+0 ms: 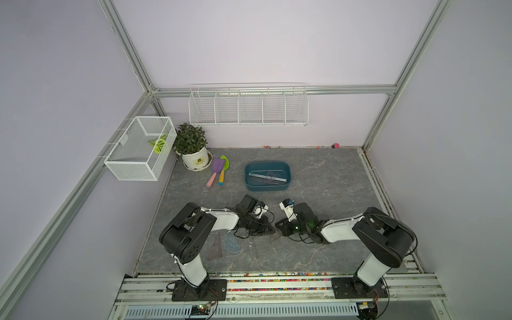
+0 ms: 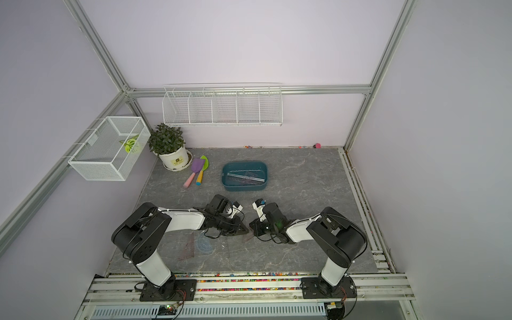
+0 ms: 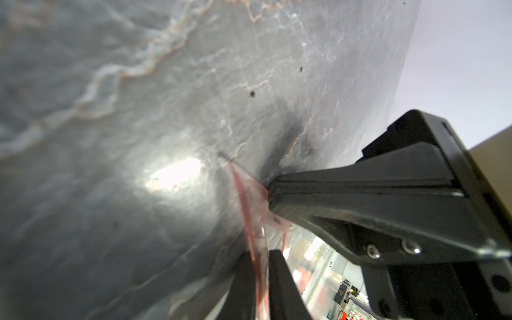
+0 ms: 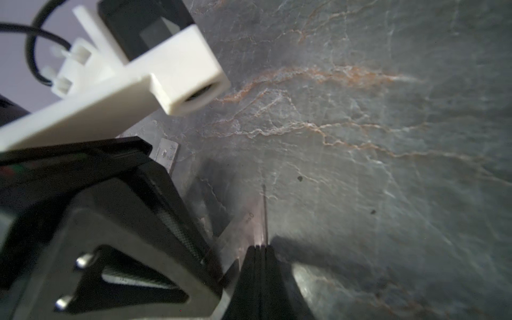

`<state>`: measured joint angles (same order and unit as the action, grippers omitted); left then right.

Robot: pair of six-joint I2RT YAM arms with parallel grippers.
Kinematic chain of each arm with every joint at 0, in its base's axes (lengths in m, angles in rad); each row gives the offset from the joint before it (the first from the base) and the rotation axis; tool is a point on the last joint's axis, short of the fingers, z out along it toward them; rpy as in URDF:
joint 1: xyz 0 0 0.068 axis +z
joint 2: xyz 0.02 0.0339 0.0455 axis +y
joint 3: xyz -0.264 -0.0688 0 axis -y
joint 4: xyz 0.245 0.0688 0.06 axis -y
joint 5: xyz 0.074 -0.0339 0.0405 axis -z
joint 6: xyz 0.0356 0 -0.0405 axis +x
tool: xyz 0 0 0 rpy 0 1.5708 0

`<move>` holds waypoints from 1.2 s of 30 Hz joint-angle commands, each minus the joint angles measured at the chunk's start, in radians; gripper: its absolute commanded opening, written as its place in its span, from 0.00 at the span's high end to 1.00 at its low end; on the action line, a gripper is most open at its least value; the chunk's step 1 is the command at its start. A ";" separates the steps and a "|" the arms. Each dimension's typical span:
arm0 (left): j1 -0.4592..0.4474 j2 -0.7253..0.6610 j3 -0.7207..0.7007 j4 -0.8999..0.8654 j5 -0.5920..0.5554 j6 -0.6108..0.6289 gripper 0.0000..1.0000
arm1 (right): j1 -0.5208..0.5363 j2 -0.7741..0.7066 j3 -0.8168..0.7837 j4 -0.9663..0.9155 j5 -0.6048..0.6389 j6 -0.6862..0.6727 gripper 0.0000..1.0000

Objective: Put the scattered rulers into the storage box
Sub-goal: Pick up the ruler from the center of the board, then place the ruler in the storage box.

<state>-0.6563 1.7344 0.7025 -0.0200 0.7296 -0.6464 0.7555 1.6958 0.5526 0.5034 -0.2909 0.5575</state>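
Observation:
Both grippers meet at the table's middle front on one brownish see-through triangle ruler [image 3: 249,216], which stands on edge just above the table. My left gripper [image 1: 273,228] [image 3: 261,255] is closing its pads on it. My right gripper [image 1: 278,225] [image 4: 260,248] is shut on the same ruler from the opposite side. Another triangle ruler [image 1: 216,246], a bluish protractor [image 1: 232,243] and a clear straight ruler [image 1: 255,247] lie flat under the left arm. The teal storage box [image 1: 267,188] sits further back with several rulers [image 1: 267,177] in it.
Purple and green toy shovels [image 1: 217,171] lie left of the box beside a potted plant [image 1: 194,158]. A white mesh basket [image 1: 138,151] hangs on the left wall and a long wire rack [image 1: 248,108] on the back wall. Coloured beads line the front rail.

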 commanded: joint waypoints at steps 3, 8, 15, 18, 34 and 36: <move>-0.018 0.012 -0.053 -0.160 -0.196 0.005 0.90 | -0.035 -0.048 -0.035 -0.168 -0.025 0.000 1.00; -0.019 -0.125 0.001 -0.223 -0.192 -0.026 1.00 | -0.123 -0.204 -0.028 -0.285 -0.044 -0.032 1.00; 0.027 -0.165 0.342 -0.349 -0.273 -0.006 1.00 | -0.237 -0.329 -0.021 -0.397 -0.076 -0.085 1.00; 0.084 -0.060 0.514 -0.357 -0.263 0.013 1.00 | -0.241 -0.324 -0.021 -0.390 -0.096 -0.086 1.00; 0.165 0.548 1.266 -0.544 -0.160 0.074 1.00 | -0.281 -0.240 -0.026 -0.273 -0.203 -0.045 1.00; 0.167 0.579 1.275 -0.519 -0.148 0.063 1.00 | -0.285 -0.228 -0.032 -0.257 -0.220 -0.039 1.00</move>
<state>-0.4973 2.2799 1.9434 -0.5400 0.5457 -0.5892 0.4786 1.4487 0.5358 0.1963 -0.4725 0.5049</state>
